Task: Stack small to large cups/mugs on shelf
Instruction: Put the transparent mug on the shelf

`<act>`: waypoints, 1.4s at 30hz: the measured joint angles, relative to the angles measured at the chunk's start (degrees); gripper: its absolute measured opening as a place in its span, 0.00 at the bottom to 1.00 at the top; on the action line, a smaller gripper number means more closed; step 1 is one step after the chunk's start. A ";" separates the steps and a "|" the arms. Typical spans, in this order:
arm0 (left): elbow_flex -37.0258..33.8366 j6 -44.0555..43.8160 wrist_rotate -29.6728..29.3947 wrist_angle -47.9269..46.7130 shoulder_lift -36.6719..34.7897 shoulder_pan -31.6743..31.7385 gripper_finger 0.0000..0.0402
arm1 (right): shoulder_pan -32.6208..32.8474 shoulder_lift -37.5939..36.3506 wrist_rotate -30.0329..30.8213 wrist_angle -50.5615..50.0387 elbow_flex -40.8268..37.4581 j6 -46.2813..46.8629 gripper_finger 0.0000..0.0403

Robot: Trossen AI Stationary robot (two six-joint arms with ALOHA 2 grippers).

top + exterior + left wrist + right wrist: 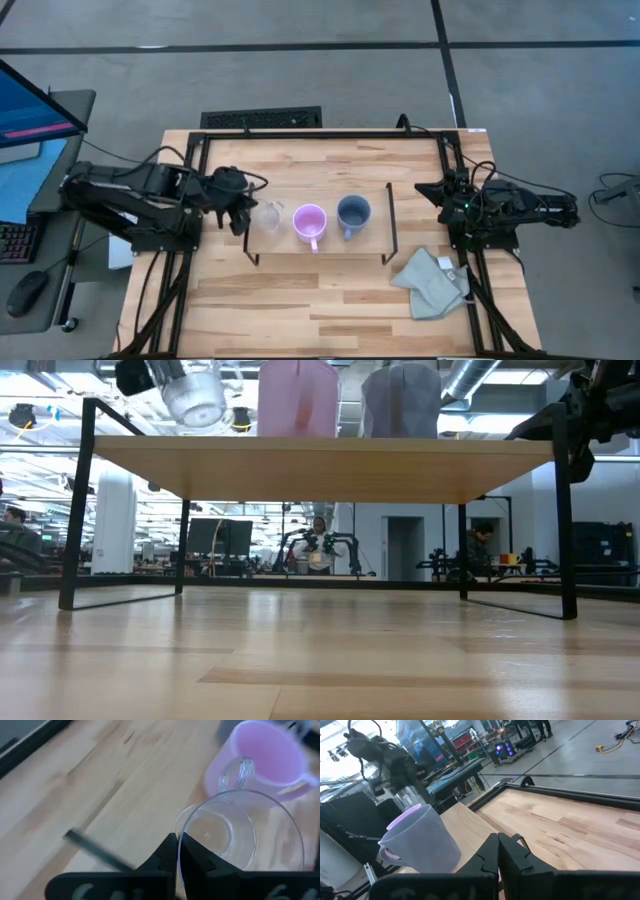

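On the shelf (320, 190), which has a light wooden top, the pink mug (309, 222) and the blue-grey mug (353, 213) stand upright side by side. To their left is the clear glass cup (270, 213), on which my left gripper (245, 212) is shut at the shelf's left end. The low view shows the glass cup (195, 395) tilted, just above the shelf top (320, 455). My right gripper (425, 188) is shut and waits beyond the shelf's right end, with the blue-grey mug (420, 840) in front of it. My left gripper (178, 851) pinches the glass cup's rim (181, 826) on the side toward the table's left, with one finger (196, 856) inside the cup and the other outside. It comes from the left, slanting down. The cup is tilted, and its base (200, 418) is clear of the shelf top.
A grey-green cloth (432, 283) lies crumpled on the table near its right edge, in front of the right arm. The black table frame (320, 133) runs along the far side. Bare wood (320, 310) lies between the shelf and the near edge.
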 joint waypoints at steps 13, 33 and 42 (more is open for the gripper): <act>5.76 2.86 5.45 -7.99 10.62 1.79 0.00 | 0.00 0.00 0.00 0.00 0.00 -0.28 0.06; 10.62 3.99 5.27 -10.56 12.99 2.97 0.00 | 0.00 -0.01 0.00 -0.02 0.00 -0.42 0.06; 10.85 3.88 4.61 -12.04 16.23 2.97 0.00 | 0.00 -0.02 0.02 -0.80 0.00 -0.44 0.06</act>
